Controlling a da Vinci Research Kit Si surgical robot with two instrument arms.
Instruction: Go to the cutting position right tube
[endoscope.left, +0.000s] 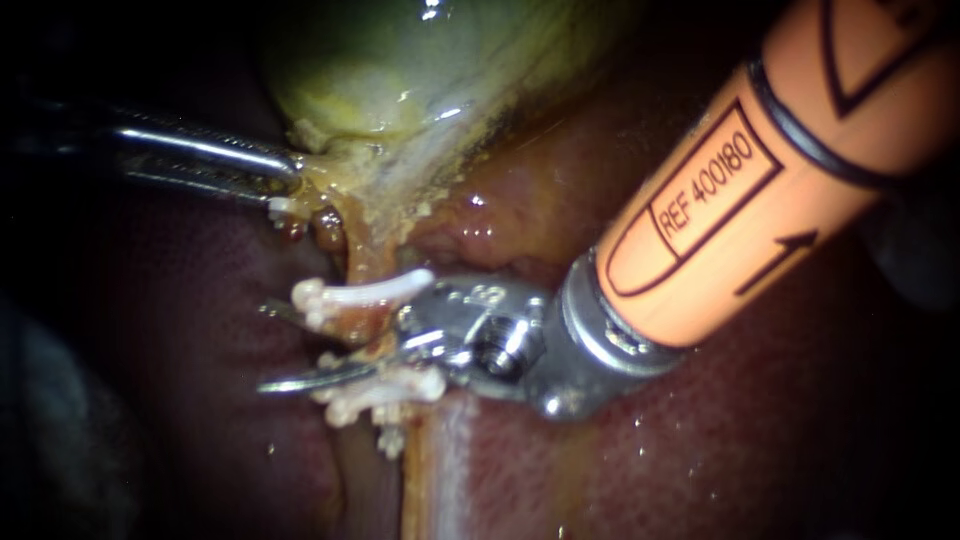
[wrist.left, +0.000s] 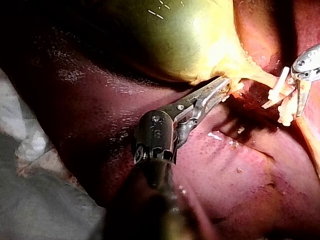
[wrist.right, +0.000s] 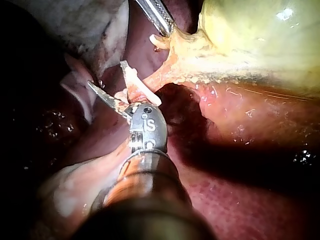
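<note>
The yellow-green gallbladder (endoscope.left: 420, 70) lies at the top, over the dark red liver (endoscope.left: 800, 430). A tube (endoscope.left: 352, 322) runs down from the gallbladder's neck and carries two white clips, an upper clip (endoscope.left: 365, 293) and a lower clip (endoscope.left: 385, 390). My right instrument (endoscope.left: 268, 346), with an orange shaft, comes in from the upper right. Its two thin blades stand open, one on each side of the tube, between the clips. My left instrument (endoscope.left: 285, 172) is shut on the tissue at the gallbladder's neck. The left wrist view shows that grip (wrist.left: 222, 89) and the clips (wrist.left: 279, 92).
The right instrument's metal wrist (endoscope.left: 500, 345) lies against the liver just right of the tube. Pale tissue (endoscope.left: 435, 470) continues downward below the lower clip. White gauze (wrist.left: 30, 145) lies beside the liver, behind my left instrument.
</note>
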